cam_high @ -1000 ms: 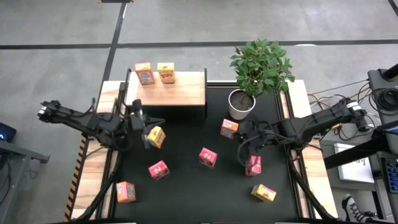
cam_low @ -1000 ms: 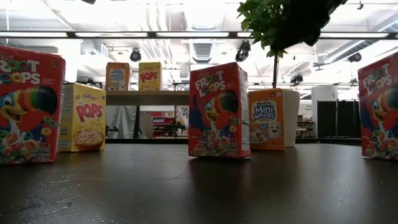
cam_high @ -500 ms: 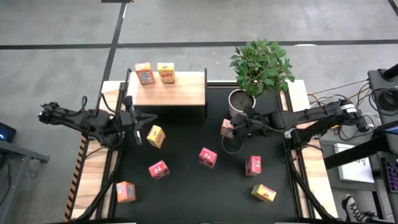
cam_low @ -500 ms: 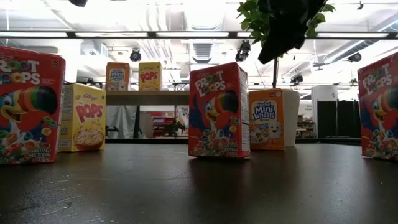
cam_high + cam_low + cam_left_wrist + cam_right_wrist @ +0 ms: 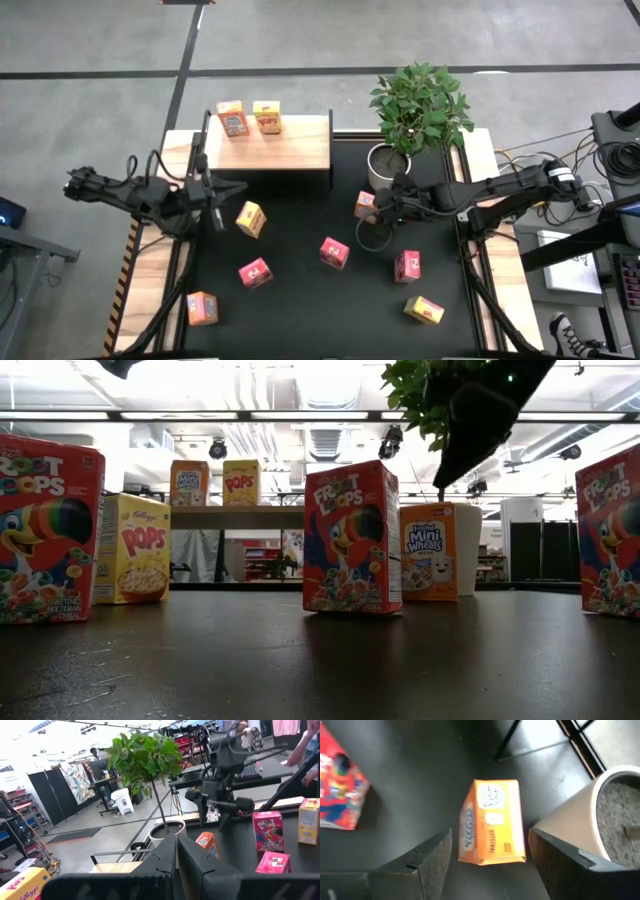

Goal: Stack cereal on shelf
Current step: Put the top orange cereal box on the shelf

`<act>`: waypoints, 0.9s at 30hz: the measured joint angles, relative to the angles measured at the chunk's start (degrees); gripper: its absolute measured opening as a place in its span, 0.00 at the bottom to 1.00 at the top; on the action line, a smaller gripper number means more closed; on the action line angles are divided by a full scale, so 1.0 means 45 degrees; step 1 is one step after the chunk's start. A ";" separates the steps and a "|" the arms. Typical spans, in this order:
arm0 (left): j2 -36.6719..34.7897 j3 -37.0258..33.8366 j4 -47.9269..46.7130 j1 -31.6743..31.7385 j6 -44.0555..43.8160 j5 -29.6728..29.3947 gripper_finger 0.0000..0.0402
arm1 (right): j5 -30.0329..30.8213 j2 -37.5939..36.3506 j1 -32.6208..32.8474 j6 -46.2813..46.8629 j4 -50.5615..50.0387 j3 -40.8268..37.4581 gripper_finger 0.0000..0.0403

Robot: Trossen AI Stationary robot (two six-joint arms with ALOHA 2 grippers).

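High view: your right pincer (image 5: 385, 209) hangs over the orange box (image 5: 367, 206) just beside the plant pot (image 5: 387, 167), while the shelf (image 5: 290, 146) already carries an orange and a yellow box at its far-left end. The left pincer (image 5: 213, 187) is parked near the shelf's front corner, clenched and empty. Low view: that orange box (image 5: 428, 551) stands upright against the pot. Left wrist view: fingers (image 5: 165, 865) pressed together. Right wrist view: fingers (image 5: 427, 860) spread wide, straddling the orange box (image 5: 492, 821), no contact yet. Looks like the pick step; next you need to descend, centre on the box, clear the pot rim, then close.
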 joint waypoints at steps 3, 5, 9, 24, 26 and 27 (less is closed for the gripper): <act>-0.0120 -0.0048 0.0001 0.0000 0.0049 0.0000 0.00 | 0.0042 0.0053 -0.0296 -0.0015 0.0041 -0.0337 0.66; -0.0203 -0.0104 -0.0015 0.0000 0.0092 0.0000 0.00 | 0.0038 0.0053 -0.0502 -0.0019 0.0177 -0.0571 0.66; -0.0307 -0.0128 -0.0003 0.0000 0.0199 0.0005 0.00 | -0.0094 0.0053 -0.0748 -0.0283 0.0890 -0.1095 0.65; -0.0439 -0.0196 -0.0005 0.0000 0.0238 0.0005 0.00 | -0.0541 0.0067 -0.0761 -0.0364 0.2436 -0.1973 0.42; -0.0500 -0.0196 0.0000 0.0000 0.0238 0.0005 0.00 | -0.0546 0.0067 -0.0761 -0.0364 0.2436 -0.1973 0.39; -0.0537 -0.0196 0.0000 0.0000 0.0238 0.0005 0.00 | -0.0546 0.0067 -0.0761 -0.0364 0.2436 -0.1973 0.38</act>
